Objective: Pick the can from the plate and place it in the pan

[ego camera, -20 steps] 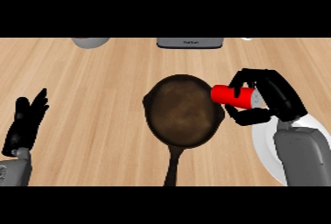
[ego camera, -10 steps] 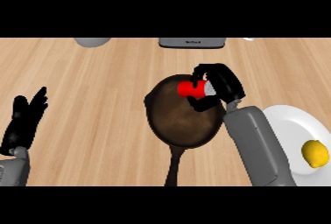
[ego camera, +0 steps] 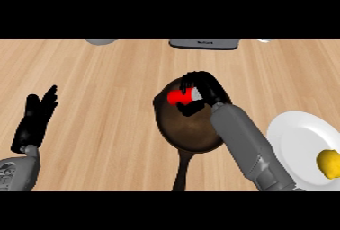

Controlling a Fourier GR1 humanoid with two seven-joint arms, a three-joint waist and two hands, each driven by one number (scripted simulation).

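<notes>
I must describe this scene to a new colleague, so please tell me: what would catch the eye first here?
First the red can, held by the right hand over the far part of the dark pan in the middle of the wooden counter. Next the yellow lemon on the white plate at the right. The left hand rests open at the left.

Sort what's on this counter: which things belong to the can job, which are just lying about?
Job:
red can, in the right robot hand
pan
white plate

Lying about:
lemon
grey device
grey thing
resting left robot hand
</notes>
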